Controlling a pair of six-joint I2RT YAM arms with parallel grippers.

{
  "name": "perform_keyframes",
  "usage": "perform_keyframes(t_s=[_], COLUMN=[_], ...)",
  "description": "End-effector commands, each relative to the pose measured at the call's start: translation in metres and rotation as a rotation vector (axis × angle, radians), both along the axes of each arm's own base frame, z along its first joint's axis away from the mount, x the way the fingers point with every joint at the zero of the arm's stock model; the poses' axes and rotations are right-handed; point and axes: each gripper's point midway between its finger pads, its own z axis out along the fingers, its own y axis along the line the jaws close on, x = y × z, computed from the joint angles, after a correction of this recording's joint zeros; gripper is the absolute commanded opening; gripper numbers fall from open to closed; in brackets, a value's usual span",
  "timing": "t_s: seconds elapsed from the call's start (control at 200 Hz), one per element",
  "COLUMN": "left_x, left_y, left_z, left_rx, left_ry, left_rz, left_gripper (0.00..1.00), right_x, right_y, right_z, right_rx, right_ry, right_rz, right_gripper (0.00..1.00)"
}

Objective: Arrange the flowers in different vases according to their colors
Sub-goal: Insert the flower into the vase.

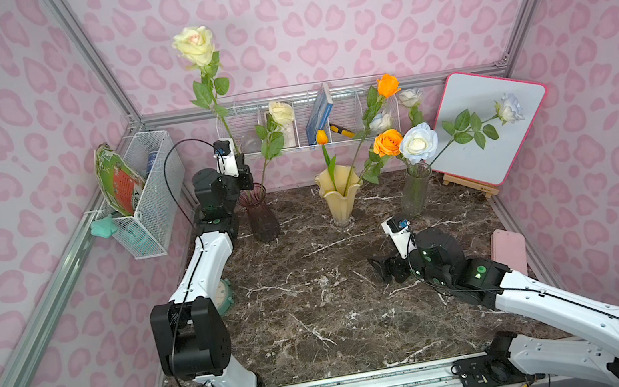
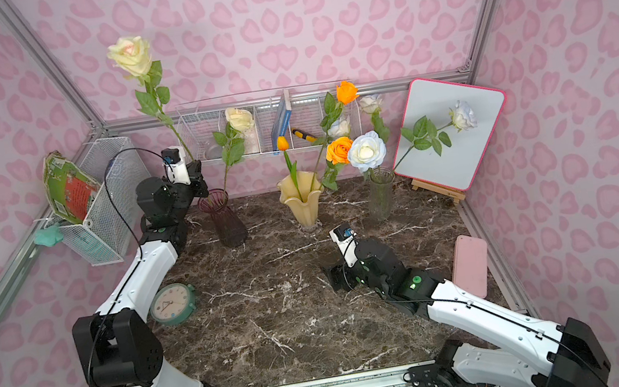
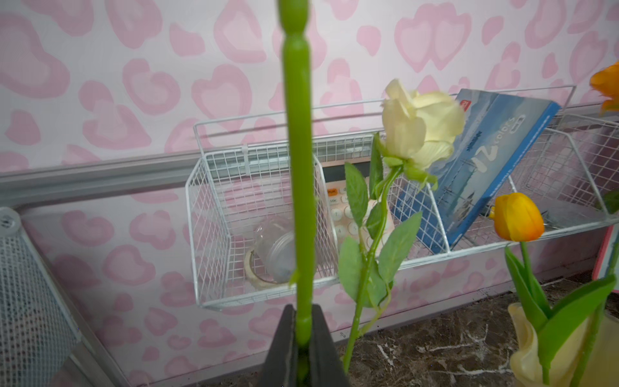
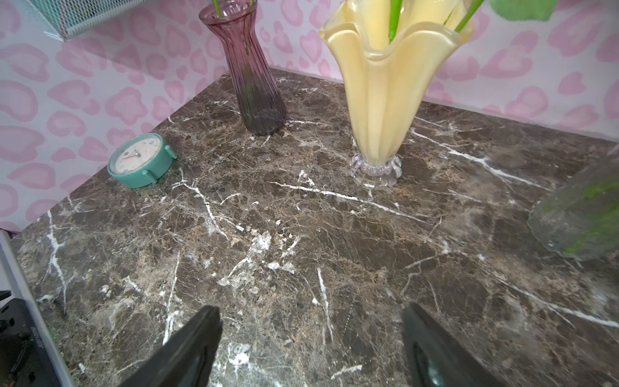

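While left tool point(image 3: 303, 313) is clamping cream rose point(image 1: 194, 46) by purple vase point(image 1: 259, 217), right tool point(image 4: 311, 310) is gaping empty; stem is likely needing lowering in.

Top views overhead from front; wrist views close, share yellow vase point(image 4: 382, 100).

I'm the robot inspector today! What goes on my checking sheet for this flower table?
Surface: dark marble tabletop, white veins.
Job's things: purple vase holds one cream rose; yellow vase holds orange roses and an orange tulip; clear vase holds bluish-white roses.
Clutter: green clock and pink case on the tabletop; whiteboard on an easel at the back.
Hands: left hand shut on the stem of a second cream rose, near the purple vase's mouth; right hand open, empty, low over the tabletop.
Cables: black cable loops above the left arm.
Surroundings: pink patterned walls; white wire baskets on them.
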Motion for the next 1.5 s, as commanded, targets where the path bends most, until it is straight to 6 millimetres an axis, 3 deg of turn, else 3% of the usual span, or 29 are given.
perform_keyframes(t_s=[0.0, 0.17, 0.341, 0.401, 0.466, 0.571, 0.626, 0.716, 0.761, 0.801, 0.982, 1.112, 1.227, 1.498], left_x=[0.005, 0.014, 0.016, 0.015, 0.014, 0.011, 0.009, 0.003, -0.002, -0.008, -0.038, -0.07, -0.094, -0.143], left_y=[0.005, 0.008, 0.014, 0.014, 0.014, 0.013, 0.013, 0.015, 0.015, 0.016, 0.031, 0.046, 0.053, 0.059], left_z=[0.005, -0.025, -0.048, -0.057, -0.069, -0.083, -0.086, -0.09, -0.09, -0.089, -0.09, -0.097, -0.106, -0.105], left_rx=[-0.019, -0.045, -0.079, -0.089, -0.099, -0.106, -0.107, -0.116, -0.121, -0.128, -0.139, -0.165, -0.179, -0.184], left_ry=[-0.078, -0.069, -0.083, -0.063, -0.022, 0.019, 0.034, 0.071, 0.084, 0.092, 0.164, 0.226, 0.306, 0.321], left_rz=[0.018, 0.025, 0.057, 0.058, 0.057, 0.062, 0.062, 0.077, 0.082, 0.092, 0.187, 0.28, 0.34, 0.428], left_gripper=[0.0, 0.0, 0.0, 0.24, 0.43, 0.55, 0.7, 0.75, 0.84, 0.99, 0.99, 0.99, 0.99, 0.99], right_x=[-0.003, -0.003, -0.006, -0.007, -0.006, -0.007, -0.008, -0.01, -0.011, -0.012, -0.01, -0.005, 0.004, 0.032], right_y=[0.009, 0.005, 0.0, -0.003, -0.006, -0.01, -0.011, -0.015, -0.017, -0.019, -0.025, -0.032, -0.041, -0.065], right_z=[0.001, -0.025, -0.033, -0.034, -0.033, -0.032, -0.03, -0.026, -0.025, -0.022, -0.014, -0.013, -0.01, -0.012], right_rx=[0.029, -0.001, 0.003, 0.002, 0.005, 0.008, 0.013, 0.022, 0.025, 0.029, 0.032, 0.043, 0.048, 0.021], right_ry=[0.0, 0.047, 0.058, 0.059, 0.058, 0.056, 0.053, 0.044, 0.042, 0.038, 0.042, 0.06, 0.07, 0.09], right_rz=[0.045, 0.037, 0.028, 0.022, 0.015, 0.01, 0.007, 0.0, -0.004, -0.008, -0.024, -0.045, -0.082, -0.215], right_gripper=[0.87, 0.87, 0.87, 0.87, 0.87, 0.87, 0.87, 0.87, 0.87, 0.87, 0.87, 0.88, 0.88, 0.9])
